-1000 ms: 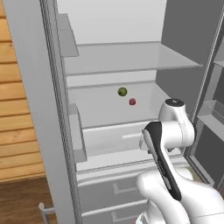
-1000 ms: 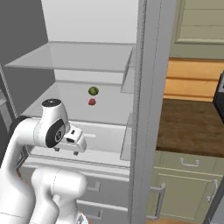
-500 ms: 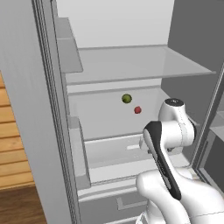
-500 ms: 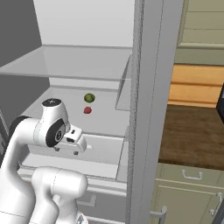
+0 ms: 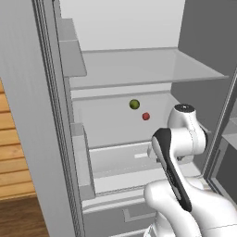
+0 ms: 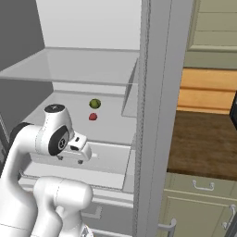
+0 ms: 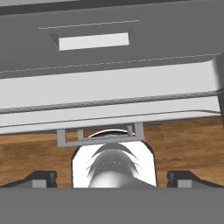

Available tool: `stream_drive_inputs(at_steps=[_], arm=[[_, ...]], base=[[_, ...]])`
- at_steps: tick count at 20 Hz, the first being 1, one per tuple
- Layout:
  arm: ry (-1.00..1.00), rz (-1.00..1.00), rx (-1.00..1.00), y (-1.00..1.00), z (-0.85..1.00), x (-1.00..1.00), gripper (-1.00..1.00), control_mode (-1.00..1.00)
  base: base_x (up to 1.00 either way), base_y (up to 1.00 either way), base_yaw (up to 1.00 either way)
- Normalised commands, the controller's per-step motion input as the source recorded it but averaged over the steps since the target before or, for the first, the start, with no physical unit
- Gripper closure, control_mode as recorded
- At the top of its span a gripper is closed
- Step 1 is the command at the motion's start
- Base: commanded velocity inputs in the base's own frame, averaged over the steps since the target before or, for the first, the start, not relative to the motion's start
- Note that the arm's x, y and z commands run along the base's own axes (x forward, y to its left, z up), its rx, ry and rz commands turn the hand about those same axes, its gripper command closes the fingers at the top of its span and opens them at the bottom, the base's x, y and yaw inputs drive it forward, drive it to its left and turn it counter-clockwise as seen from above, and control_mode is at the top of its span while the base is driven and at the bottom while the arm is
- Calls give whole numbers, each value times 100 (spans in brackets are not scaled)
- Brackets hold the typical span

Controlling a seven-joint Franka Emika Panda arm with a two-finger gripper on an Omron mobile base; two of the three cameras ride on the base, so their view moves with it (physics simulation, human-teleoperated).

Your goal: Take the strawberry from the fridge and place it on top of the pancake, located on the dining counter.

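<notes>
A: The fridge (image 5: 55, 139) stands open, its top and drawers cut off at the frame edges; how much of the arm (image 5: 178, 152) can you see?

B: Its elbow and forearm, folded low before the shelf (image 5: 139, 69); in the left base view the hand is hidden behind the arm; in the right base view the gripper (image 6: 77, 149) points down over the lower ledge, its tips too small to make out; in the hand view 2 dark tips sit at the far corners, spread wide, nothing between them.

A: What changed?

B: The fridge looks nearer than 1 second ago; the whole picture shifted, so the base drove in; the jaws stayed wide.

A: And the strawberry (image 5: 146, 116)?

B: On the middle shelf floor toward the back, just beside a green ball (image 5: 134, 104); well apart from the gripper; the right door (image 6: 157, 115) walls off the wooden counter (image 6: 203, 139).
</notes>
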Motion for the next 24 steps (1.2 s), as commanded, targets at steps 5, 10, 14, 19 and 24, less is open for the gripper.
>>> stream_drive_inputs(at_steps=[5,10,14,19,24], arm=[[-2,0,0,0,0,0,-100,-100],[-64,-2,0,0,7,0,-100,-100],[-57,-12,0,0,26,9,-100,-100],[-40,-7,0,0,23,28,-100,-100],[-10,-5,0,0,-19,54,-100,-100]], base=[[0,0,0],[0,0,0],[0,0,0],[0,0,0],[0,0,0]])
